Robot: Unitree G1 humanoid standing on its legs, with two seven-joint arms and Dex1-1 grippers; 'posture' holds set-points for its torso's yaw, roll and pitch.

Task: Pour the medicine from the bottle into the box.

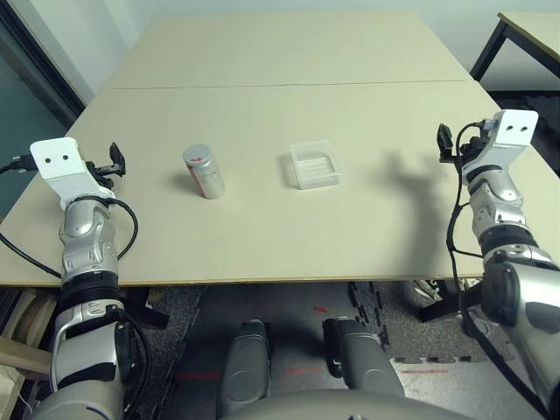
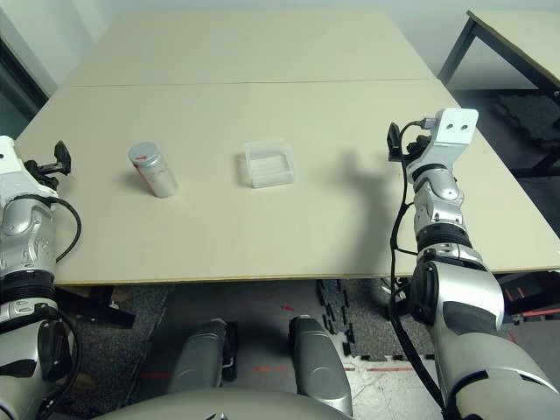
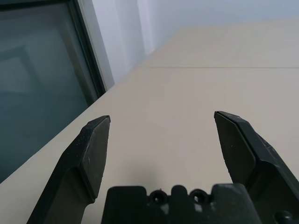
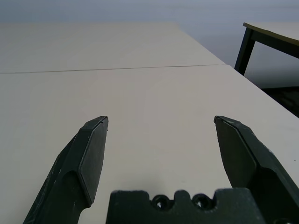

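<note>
1. A capped silver bottle [image 1: 203, 171] stands on the pale counter [image 1: 262, 227], just left of centre, with the clear square box [image 1: 314, 164] near it on the right, the two apart.
2. The left claw [image 3: 161, 140] and right claw [image 4: 161, 140] hover at the counter's outer edges, both spread wide and empty, well away from either item.
3. The job looks unstarted: next, a claw must reach in and take the bottle, whose cap likely needs removing before pouring.
</note>
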